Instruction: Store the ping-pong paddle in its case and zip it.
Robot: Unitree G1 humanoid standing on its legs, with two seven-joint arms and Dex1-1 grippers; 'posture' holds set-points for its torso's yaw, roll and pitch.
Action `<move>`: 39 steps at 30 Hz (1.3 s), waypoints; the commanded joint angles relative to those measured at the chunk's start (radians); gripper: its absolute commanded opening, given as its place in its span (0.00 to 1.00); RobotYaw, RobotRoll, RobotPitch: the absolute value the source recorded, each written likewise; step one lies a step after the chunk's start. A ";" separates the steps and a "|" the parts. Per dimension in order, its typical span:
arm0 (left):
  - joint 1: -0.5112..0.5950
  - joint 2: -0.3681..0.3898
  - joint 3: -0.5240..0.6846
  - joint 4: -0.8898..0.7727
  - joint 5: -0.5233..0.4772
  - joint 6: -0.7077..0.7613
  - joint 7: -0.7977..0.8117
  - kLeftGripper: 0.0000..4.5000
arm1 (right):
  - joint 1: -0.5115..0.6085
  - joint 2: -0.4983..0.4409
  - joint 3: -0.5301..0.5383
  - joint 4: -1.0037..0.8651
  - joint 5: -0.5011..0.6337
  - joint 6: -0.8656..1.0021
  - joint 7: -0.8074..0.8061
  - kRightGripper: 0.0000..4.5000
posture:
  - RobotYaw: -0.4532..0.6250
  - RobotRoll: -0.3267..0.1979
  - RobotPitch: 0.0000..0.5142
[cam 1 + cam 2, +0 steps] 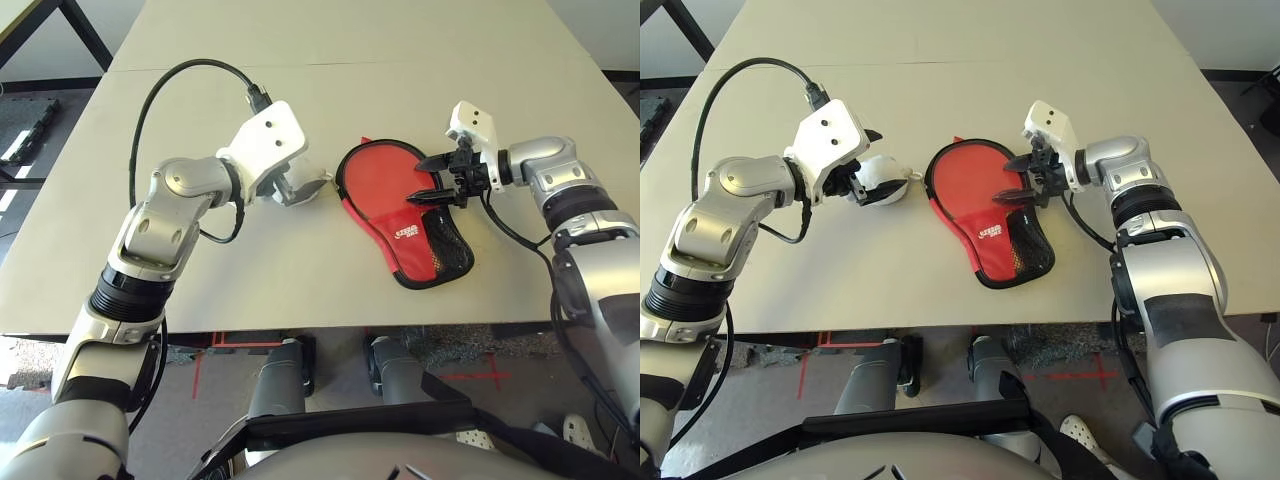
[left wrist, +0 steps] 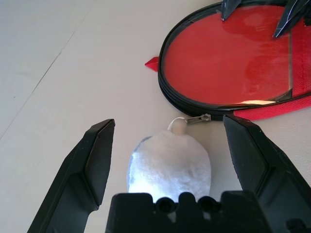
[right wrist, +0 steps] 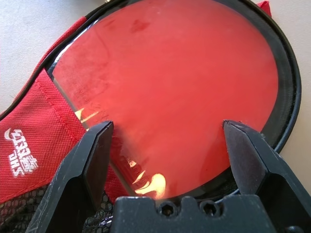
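While the case (image 1: 405, 215) lies flat on the beige bench (image 1: 300, 290), zipped around its round end, the ping-pong paddle (image 3: 175, 92) sits inside it with its red face showing. Its handle is hidden under the red fabric and mesh pocket. Over that face hangs the right gripper (image 1: 432, 180), jaws spread wide and holding nothing. Beside the case's edge, the left gripper (image 2: 167, 155) has its 2 jaws wide apart either side of a fluffy white ball (image 2: 169, 165) tied to the zip pull (image 2: 199, 118), not clamping it.

Fluffy ball (image 2: 169, 162) between left pincer (image 2: 170, 145) and case (image 1: 405, 215) zip.
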 commanded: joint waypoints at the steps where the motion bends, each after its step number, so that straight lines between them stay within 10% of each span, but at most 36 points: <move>1: 0.002 0.018 0.004 0.009 0.008 0.020 0.001 1.00 | 0.038 0.005 0.001 0.039 -0.041 -0.007 -0.044 0.99 | 0.51 0.62 0.40; 39: -0.077 0.034 -0.094 0.303 0.044 0.141 -0.105 1.00 | 0.108 -0.003 -0.043 -0.003 -0.062 -0.031 -0.078 0.99 | 0.45 0.62 0.44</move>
